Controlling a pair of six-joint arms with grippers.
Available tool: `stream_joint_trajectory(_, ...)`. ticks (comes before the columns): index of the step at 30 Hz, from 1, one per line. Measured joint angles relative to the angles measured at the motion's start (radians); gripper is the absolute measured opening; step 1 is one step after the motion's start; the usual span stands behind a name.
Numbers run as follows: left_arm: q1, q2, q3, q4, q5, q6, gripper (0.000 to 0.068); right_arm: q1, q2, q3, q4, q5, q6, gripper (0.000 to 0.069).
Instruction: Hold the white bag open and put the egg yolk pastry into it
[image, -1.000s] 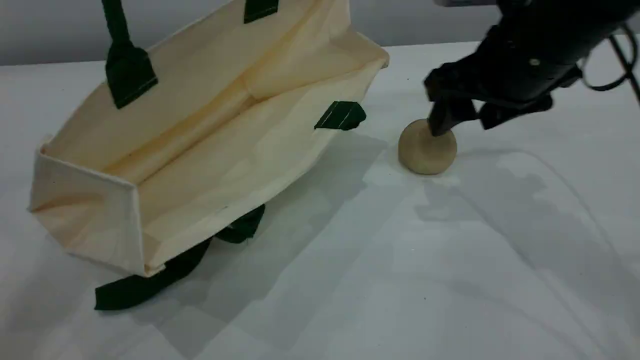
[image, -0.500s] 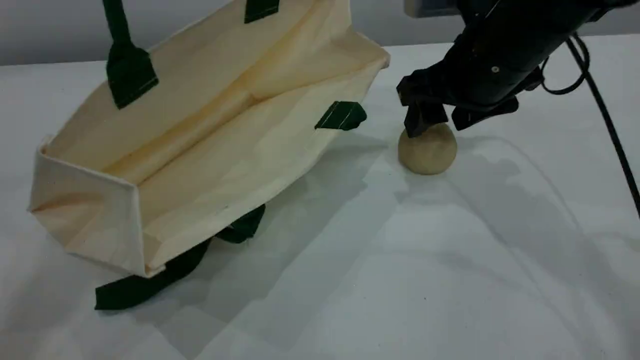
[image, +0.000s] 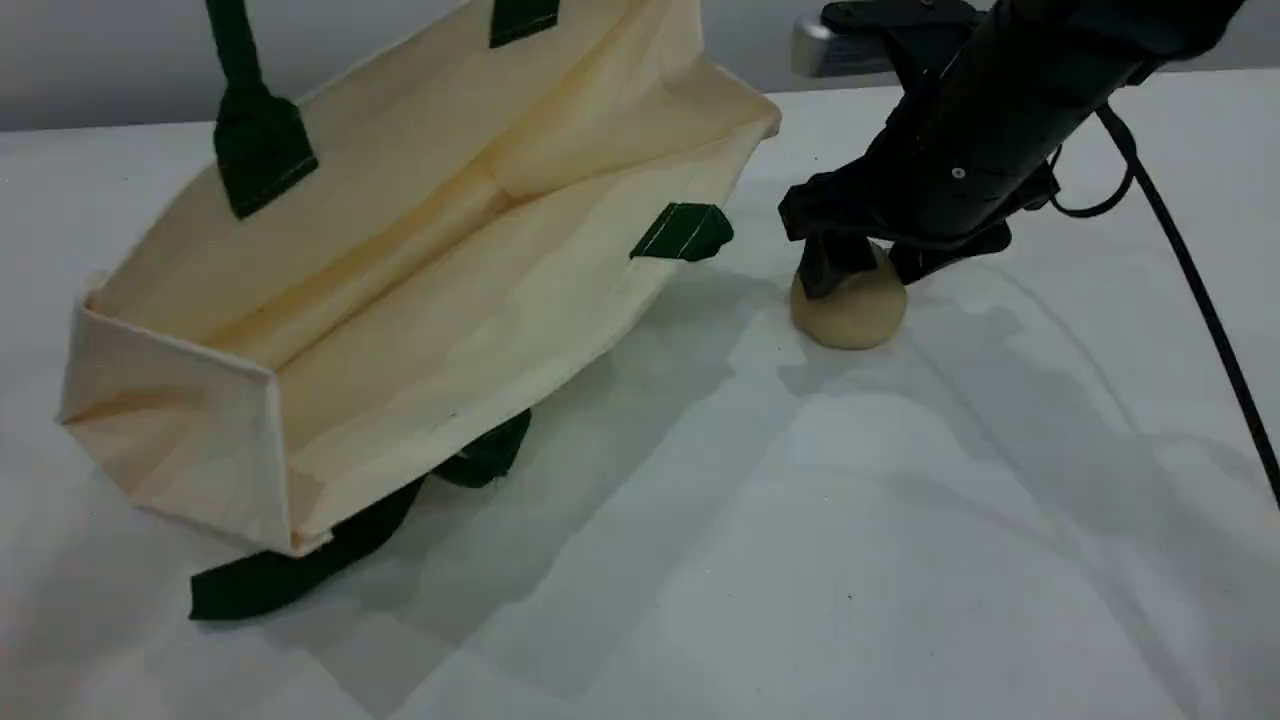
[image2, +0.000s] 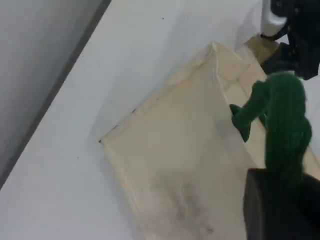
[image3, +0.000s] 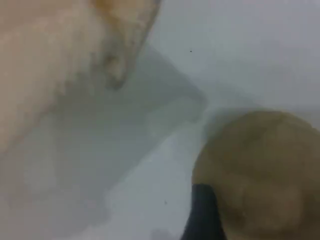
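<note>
1. My table (image: 900, 560) was covered in plain white, with faint creases.
2. The white bag (image: 420, 280) lay on it, mouth gaping wide.
3. One green strap (image: 300, 565) trailed flat beside the bag's near corner.
4. The egg yolk pastry (image: 850, 310) sat right of the bag, near it, apart.

The white bag (image: 400, 270) is a large cream canvas tote with dark green strap handles (image: 255, 140). It lies tipped on the table with its mouth gaping toward the camera, one handle raised upward (its top out of the scene view) and the other trapped beneath it. The egg yolk pastry (image: 850, 310), a small tan matte ball, sits on the table just right of the bag, apart from it.
</note>
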Motion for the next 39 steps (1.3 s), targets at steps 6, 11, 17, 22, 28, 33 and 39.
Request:
stream_joint_trajectory(6, 0.0, 0.0, 0.0, 0.002, 0.0, 0.001, 0.0092, 0.001, 0.0, 0.0, -0.008, -0.012, -0.018, 0.0355)
stream_joint_trajectory(11, 0.0, 0.0, 0.0, 0.002, 0.0, 0.002, 0.0092, 0.001, 0.033, -0.002, -0.008, -0.017, -0.03, 0.0251)
stream_joint_trajectory(17, 0.0, 0.0, 0.0, 0.002, 0.0, 0.002, 0.0092, 0.001, 0.062, -0.003, -0.005, -0.016, -0.031, 0.0214)
stream_joint_trajectory(22, 0.0, 0.0, 0.0, 0.002, 0.0, 0.002, 0.0092, -0.001, 0.064, -0.003, -0.005, -0.007, -0.033, 0.0212)
stream_joint_trajectory(28, 0.0, 0.0, 0.0, 0.002, 0.0, 0.002, 0.0092, -0.003, 0.055, -0.002, -0.028, 0.013, -0.045, 0.0209)
stream_joint_trajectory(33, 0.0, 0.0, 0.0, 0.002, 0.0, 0.002, 0.0092, -0.004, -0.001, 0.005, -0.052, 0.085, -0.048, 0.0183)
stream_joint_trajectory(39, 0.0, 0.0, 0.0, 0.01, 0.0, 0.003, 0.0092, -0.002, -0.127, 0.004, -0.049, 0.077, -0.044, 0.0028)
